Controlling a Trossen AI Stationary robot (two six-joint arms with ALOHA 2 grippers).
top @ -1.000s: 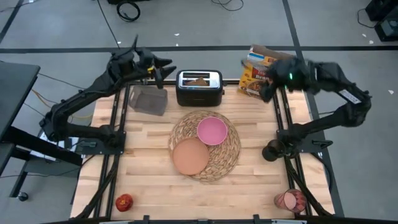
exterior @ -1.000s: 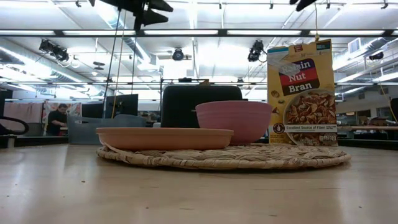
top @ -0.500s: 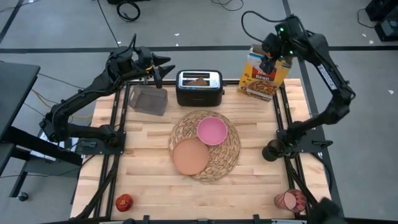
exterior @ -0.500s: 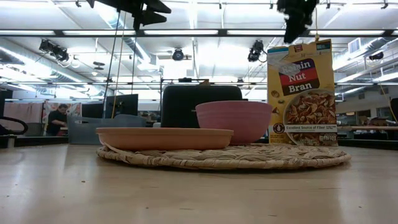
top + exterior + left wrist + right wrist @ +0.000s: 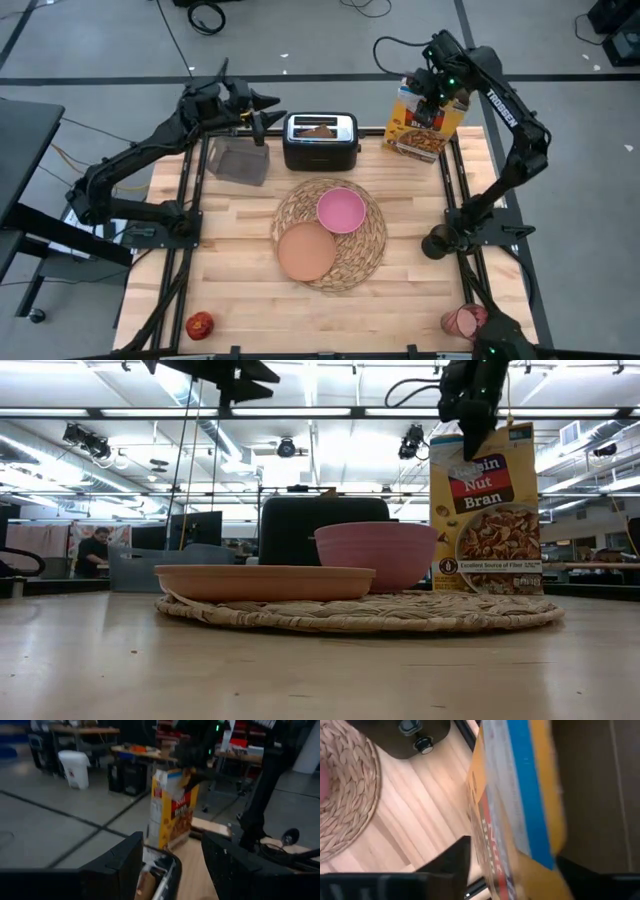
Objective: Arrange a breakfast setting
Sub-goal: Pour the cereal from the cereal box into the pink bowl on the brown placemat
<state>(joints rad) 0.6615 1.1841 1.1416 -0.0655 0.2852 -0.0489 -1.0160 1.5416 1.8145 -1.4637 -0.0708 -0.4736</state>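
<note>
The round woven placemat [image 5: 345, 262] lies mid-table with the pink bowl [image 5: 341, 208] and the salmon-tan plate [image 5: 306, 251] on it. The toast slice [image 5: 320, 128] stands in the toaster's slot. The red apple [image 5: 200, 324] lies at the near left corner. The pinkish-red cup [image 5: 468, 322] lies at the near right corner. The spoon does not show. My left gripper [image 5: 262, 108] is open and empty, high beside the toaster's left end. My right gripper [image 5: 432, 88] is closing, pointing down over the yellow cereal box [image 5: 425, 122]. My right gripper comes from above with one finger [image 5: 451, 860] on each side of the cereal box's top edge [image 5: 520, 795]. I cannot tell whether the fingers touch the box. The box stands upright on the table.
The black-and-silver toaster [image 5: 321, 148] stands at the far middle. A grey translucent bin [image 5: 238, 162] sits to its left. The cereal box is at the far right corner. Bare wood lies along the near edge between apple and cup.
My right gripper has swung toward the table's far edge, turned to point down, and come down over the cereal box's top. The box and the other things have stayed where they were.
</note>
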